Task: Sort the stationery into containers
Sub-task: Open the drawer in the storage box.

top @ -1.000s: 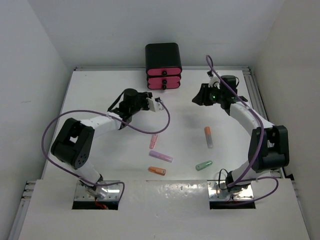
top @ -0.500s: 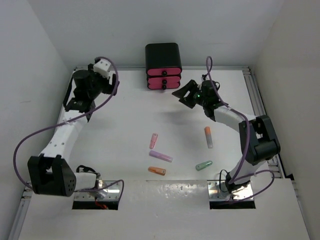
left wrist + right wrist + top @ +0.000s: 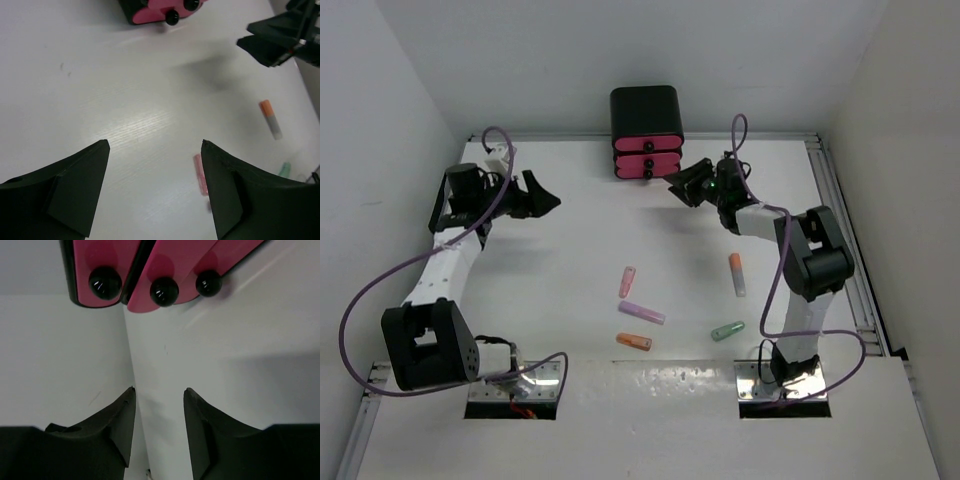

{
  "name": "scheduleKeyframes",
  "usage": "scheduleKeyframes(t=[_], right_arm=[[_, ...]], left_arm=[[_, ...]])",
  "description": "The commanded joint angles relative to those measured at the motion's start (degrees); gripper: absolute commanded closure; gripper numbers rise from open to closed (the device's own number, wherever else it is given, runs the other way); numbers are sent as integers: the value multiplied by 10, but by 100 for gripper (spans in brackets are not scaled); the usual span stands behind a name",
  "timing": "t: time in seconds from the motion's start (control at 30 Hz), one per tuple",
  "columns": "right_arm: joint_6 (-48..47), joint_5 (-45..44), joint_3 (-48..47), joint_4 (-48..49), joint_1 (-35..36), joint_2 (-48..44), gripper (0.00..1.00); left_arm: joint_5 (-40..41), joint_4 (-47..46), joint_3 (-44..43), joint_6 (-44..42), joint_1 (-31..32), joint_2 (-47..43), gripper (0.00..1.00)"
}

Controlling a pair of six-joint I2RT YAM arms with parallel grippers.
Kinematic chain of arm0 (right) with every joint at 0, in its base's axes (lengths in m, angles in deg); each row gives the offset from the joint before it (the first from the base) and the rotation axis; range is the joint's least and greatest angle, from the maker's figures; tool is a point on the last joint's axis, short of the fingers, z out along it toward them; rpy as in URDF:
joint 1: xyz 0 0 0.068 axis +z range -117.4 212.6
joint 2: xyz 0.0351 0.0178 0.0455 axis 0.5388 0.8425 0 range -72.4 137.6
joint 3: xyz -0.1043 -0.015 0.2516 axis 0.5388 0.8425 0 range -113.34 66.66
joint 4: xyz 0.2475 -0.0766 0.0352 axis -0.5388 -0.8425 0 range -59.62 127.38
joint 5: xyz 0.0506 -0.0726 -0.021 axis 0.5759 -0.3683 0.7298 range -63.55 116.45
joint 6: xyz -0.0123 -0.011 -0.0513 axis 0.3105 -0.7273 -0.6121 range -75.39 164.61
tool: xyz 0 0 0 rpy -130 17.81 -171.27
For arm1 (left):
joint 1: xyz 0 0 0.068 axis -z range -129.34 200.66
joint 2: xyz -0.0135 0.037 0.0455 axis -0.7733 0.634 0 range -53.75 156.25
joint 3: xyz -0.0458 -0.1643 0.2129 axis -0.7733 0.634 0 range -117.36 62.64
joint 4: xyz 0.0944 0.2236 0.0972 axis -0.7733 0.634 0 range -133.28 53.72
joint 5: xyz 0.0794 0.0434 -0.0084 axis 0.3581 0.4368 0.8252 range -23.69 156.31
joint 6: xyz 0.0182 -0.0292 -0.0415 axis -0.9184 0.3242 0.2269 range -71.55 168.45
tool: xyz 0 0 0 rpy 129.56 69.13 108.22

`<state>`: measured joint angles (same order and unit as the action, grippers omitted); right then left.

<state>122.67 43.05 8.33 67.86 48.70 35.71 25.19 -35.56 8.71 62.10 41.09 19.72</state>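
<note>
Five stationery sticks lie mid-table: pink [image 3: 627, 282], purple [image 3: 642, 313], orange [image 3: 634, 341], green [image 3: 727, 331] and orange-white [image 3: 737, 274]. No beige stick is in view. The containers are pink drawers [image 3: 647, 157] with dark knobs, stacked in a black box [image 3: 646, 108] at the back. My right gripper [image 3: 675, 183] is open and empty, just right of the drawers; its wrist view shows the knobs [image 3: 164, 291] ahead of the open gripper [image 3: 159, 392]. My left gripper [image 3: 542, 195] is open and empty at the far left, above the table. Its wrist view [image 3: 155, 145] shows the pink stick [image 3: 200, 174].
White walls enclose the table on the left, back and right. Purple cables loop off both arms. A metal rail [image 3: 835, 190] runs along the table's right edge. The left wrist view also shows the orange-white stick [image 3: 270, 118] and the right gripper [image 3: 280, 35].
My left arm swung from the table's centre to the far left, and its gripper now points inward. My right gripper moved left, closer to the drawers. The sticks have not moved.
</note>
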Motion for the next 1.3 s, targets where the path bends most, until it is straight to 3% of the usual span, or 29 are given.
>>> scheduleKeyframes(t=[0.0,0.17,0.33,0.57,1.27], right_arm=[[37,13,-42,80,8,42,57],[46,27,-120,117,22,109,56],[44,35,-197,144,30,182,53],[40,36,-205,143,31,214,43],[9,29,-246,120,24,262,49]], left_arm=[[-59,31,-42,-1,-14,0,19],[-154,112,-99,-61,-66,52,18],[-167,178,-141,-117,-89,81,18],[-154,193,-144,-129,-92,86,18],[-171,186,-158,-134,-112,118,18]])
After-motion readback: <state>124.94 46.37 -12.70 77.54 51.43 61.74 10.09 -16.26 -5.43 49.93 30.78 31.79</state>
